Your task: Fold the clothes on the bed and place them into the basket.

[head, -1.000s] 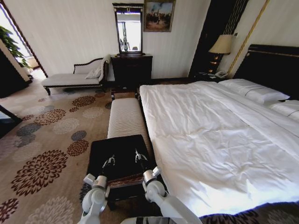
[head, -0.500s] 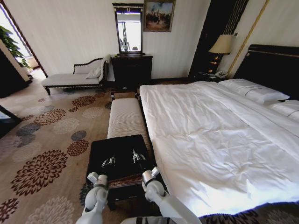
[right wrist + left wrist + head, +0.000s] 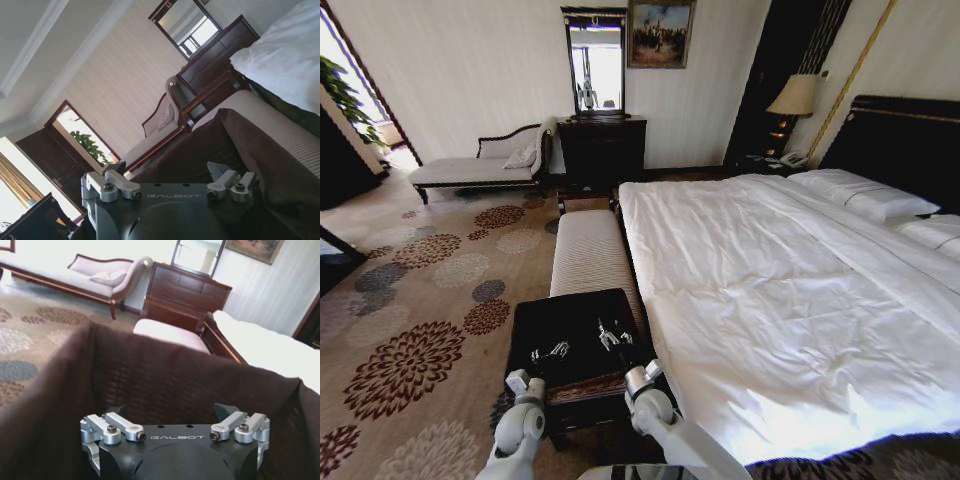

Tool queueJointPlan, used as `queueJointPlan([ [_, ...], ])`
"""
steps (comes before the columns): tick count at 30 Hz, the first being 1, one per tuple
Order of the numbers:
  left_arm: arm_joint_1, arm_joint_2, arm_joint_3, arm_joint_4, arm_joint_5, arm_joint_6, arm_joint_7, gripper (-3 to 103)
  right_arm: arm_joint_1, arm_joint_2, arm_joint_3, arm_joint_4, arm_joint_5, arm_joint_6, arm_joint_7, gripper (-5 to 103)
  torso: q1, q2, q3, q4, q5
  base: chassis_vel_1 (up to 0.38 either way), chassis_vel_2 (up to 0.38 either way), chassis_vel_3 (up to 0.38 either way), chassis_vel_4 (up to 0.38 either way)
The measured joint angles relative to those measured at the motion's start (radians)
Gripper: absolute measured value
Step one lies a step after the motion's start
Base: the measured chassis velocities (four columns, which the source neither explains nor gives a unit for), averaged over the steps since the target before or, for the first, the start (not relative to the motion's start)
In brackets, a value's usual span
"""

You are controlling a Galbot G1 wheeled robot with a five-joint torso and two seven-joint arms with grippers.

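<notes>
Both grippers hang over the basket at the foot of the bed.

The basket [image 3: 575, 335], dark-lined, stands beside the bed [image 3: 790, 300], just before a striped bench [image 3: 588, 250]. The left gripper [image 3: 550, 352] and right gripper [image 3: 611, 335] sit inside its rim, fingers spread wide, holding nothing. The shirt cannot be made out against the black lining.

A white duvet [image 3: 780, 290] is seen beside a white striped bench [image 3: 588, 252]. The basket [image 3: 575, 385] is lined in black. The carpet [image 3: 415, 300] is patterned with brown and grey flowers.
</notes>
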Motion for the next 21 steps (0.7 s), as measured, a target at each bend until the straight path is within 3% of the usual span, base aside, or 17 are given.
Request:
queueJointPlan([
  [4,0.037,0.006,-0.033,-0.111,-0.024,0.015,-0.015,100,-0.013,-0.009,0.02,0.037,0.004,0.003,0.008,100,0.0,0.0,0.0,0.0,0.0001,0.0,0.0,0.0,0.0],
  [8,0.076,0.006,-0.061,-0.209,-0.047,0.006,-0.025,100,-0.026,-0.025,0.05,0.098,-0.002,0.003,0.031,100,0.0,0.0,0.0,-0.0001,0.0002,0.0,0.0,0.0,0.0],
  [10,0.103,0.005,-0.08,-0.261,-0.033,-0.002,-0.04,100,-0.029,-0.04,0.075,0.124,-0.053,0.012,0.036,100,0.0,0.0,0.0,-0.0001,0.0003,0.0,0.0,0.0,0.0],
  [11,0.144,0.006,-0.112,-0.309,0.046,-0.002,-0.072,100,-0.035,-0.062,0.118,0.146,-0.148,0.031,0.032,100,0.0,0.0,0.0,0.0,0.0003,0.0,0.0,0.0,0.0],
  [12,0.144,0.006,-0.112,-0.309,0.046,-0.002,-0.072,100,-0.035,-0.062,0.118,0.146,-0.148,0.031,0.032,100,0.0,0.0,0.0,0.0,0.0003,0.0,0.0,0.0,0.0],
  [14,0.209,0.016,-0.142,-0.332,0.166,-0.09,-0.091,100,-0.059,-0.089,0.2,0.175,-0.262,0.052,0.029,100,0.0,0.0,0.0,0.0002,0.0003,0.0,0.0,0.0,0.0],
  [15,0.209,0.016,-0.142,-0.332,0.166,-0.09,-0.091,100,-0.059,-0.089,0.2,0.175,-0.262,0.052,0.029,100,0.0,0.0,0.0,0.0002,0.0003,0.0,0.0,0.0,0.0],
  [17,0.3,0.02,-0.166,-0.334,0.243,-0.252,-0.068,100,-0.132,-0.116,0.318,0.229,-0.362,0.067,0.04,100,0.0,0.0,0.0,0.0003,0.0003,0.0,0.0,0.0,0.0],
  [19,0.348,0.015,-0.166,-0.342,0.262,-0.329,-0.047,100,-0.211,-0.125,0.405,0.29,-0.405,0.062,0.075,100,0.0,0.0,0.0,0.0,0.0001,0.0,0.0,0.0,0.0],
  [21,0.364,0.01,-0.163,-0.352,0.271,-0.352,-0.042,100,-0.251,-0.126,0.444,0.323,-0.423,0.052,0.097,100,0.0,0.0,0.0,-0.0003,0.0003,0.0,0.0,0.0,0.0],
])
